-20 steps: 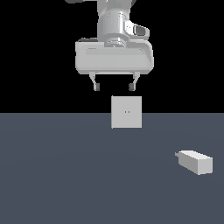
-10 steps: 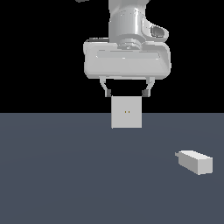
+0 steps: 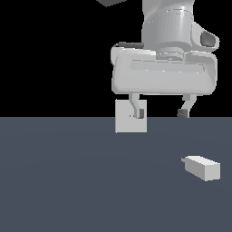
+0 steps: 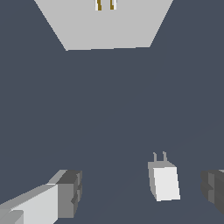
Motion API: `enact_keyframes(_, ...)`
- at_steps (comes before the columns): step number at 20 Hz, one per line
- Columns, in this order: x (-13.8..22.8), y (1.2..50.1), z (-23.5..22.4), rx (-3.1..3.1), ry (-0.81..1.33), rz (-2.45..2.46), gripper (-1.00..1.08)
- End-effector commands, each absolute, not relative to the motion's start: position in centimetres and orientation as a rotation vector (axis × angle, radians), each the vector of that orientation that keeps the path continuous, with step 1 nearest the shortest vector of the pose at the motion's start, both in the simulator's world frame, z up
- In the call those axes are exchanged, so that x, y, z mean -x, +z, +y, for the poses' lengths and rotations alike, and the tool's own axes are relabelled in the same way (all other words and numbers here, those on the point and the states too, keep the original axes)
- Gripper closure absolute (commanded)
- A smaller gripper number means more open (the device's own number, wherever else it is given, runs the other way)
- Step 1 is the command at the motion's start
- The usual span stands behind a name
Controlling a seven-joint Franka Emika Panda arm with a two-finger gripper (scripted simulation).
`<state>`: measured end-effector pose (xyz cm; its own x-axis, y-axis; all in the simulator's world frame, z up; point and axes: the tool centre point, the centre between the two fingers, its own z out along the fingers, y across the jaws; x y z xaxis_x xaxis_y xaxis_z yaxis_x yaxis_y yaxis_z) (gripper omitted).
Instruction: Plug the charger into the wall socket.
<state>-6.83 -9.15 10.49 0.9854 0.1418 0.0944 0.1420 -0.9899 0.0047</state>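
Note:
The charger [image 3: 202, 167] is a small light-grey block with a short stub, lying on the dark grey floor at the exterior view's right. The wall socket [image 3: 124, 121] is a white square plate standing upright near the middle, with two yellowish dots. My gripper [image 3: 161, 113] is open and empty, up in the air, above and to the exterior view's left of the charger. One of its fingers [image 3: 139, 112] overlaps the socket's edge in that view. In the wrist view the charger [image 4: 165, 182] lies between the fingertips [image 4: 68, 192], its two prongs pointing toward the socket [image 4: 107, 26].
The dark grey floor [image 3: 68, 181] stretches across the lower half of the exterior view, against a black background. Nothing else stands on it.
The gripper has moved toward the exterior view's right and come lower and larger in view, from over the socket toward the charger. Charger and socket have not moved.

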Motion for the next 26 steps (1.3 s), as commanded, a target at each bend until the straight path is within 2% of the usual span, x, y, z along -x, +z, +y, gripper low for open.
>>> enact_keyframes(1, 7.7, 9.5, -10.5, 3.123, -0.168, -0.251, -0.92)
enact_keyframes(12, 9.7, 6.7, -14.1, 3.105, -0.217, -0.323, -0.92)
enact_keyframes(26, 10.0, 5.6, -14.7, 3.101, -0.224, -0.333, -0.92)
